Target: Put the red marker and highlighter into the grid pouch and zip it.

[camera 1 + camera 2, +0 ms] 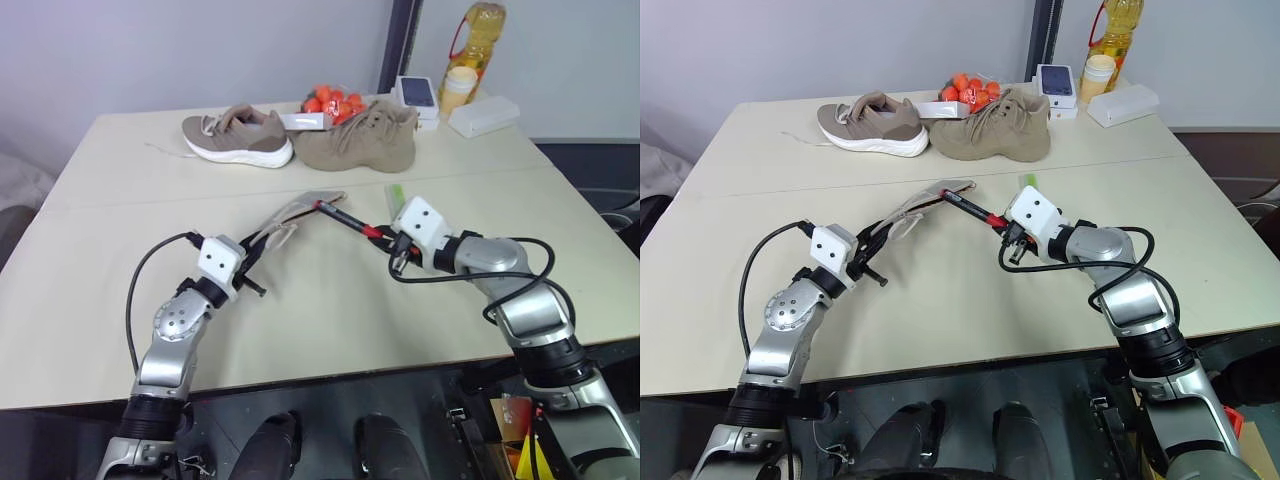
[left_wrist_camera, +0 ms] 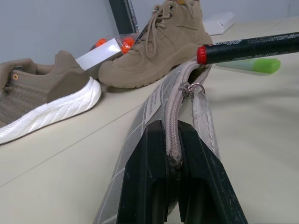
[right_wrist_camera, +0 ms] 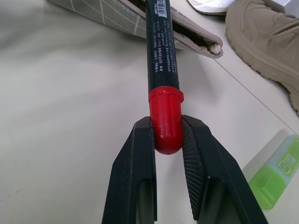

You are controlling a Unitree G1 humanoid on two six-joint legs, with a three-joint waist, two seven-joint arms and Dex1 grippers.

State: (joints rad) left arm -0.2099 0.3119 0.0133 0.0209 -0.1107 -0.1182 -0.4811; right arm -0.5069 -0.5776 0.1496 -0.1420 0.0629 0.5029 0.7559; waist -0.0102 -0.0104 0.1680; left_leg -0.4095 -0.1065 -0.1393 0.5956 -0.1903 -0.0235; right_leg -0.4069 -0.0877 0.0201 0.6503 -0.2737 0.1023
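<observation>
So the left gripper (image 2: 172, 186) is sitting nearest, clamped tight on the zipper edge of the grid pouch (image 1: 283, 218) and holding it up off the table (image 1: 330, 330) so the open mouth is facing the other arm. The right gripper (image 3: 169, 140) is pinching the red cap end of the red marker (image 1: 343, 217), and the far tip of the marker is poking right at the pouch opening. From the right wrist view it looks like the tip is still outside the pouch, just over the opening.

The highlighter (image 1: 395, 194) is lying flat on the table just beyond the right gripper, untouched.

So I'm guessing roughly a third done: marker is about to go in, highlighter and zipping are both waiting.

Further back, two shoes (image 1: 300, 138) and some clutter are sitting along the far edge.
</observation>
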